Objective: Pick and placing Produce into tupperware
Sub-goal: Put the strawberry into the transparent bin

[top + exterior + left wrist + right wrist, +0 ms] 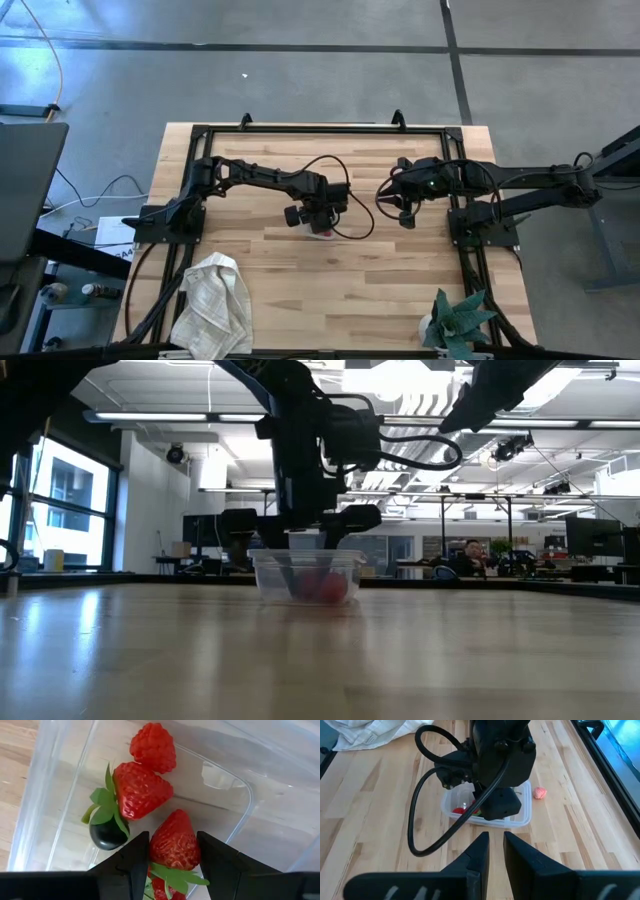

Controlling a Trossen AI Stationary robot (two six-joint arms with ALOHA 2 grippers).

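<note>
The clear tupperware (323, 228) stands on the table's middle; in the low view its wall (275, 572) shows red pieces inside. My left gripper (174, 865) reaches down into it, shut on a red strawberry (175, 840). On the container's floor lie another strawberry (142, 790), a red raspberry-like piece (152, 747) and a dark round piece (107, 834). A pink piece (540, 793) lies on the wood beside the tupperware (522, 815). My right gripper (495, 851) hovers to the container's right, fingers almost together, holding nothing. My left gripper pinches the strawberry by its sides, near the leafy end (172, 870), between its two fingers (132, 865). The fingers come from above, pointing down into the container. The berry's red tip points down toward the container floor; whether it touches the floor I cannot tell.
A crumpled white towel (212, 300) lies at the near left edge and a teal leafy plant (458, 320) at the near right corner. A black frame rail (320, 128) runs around the table. A person (470, 555) sits in the room far behind.
</note>
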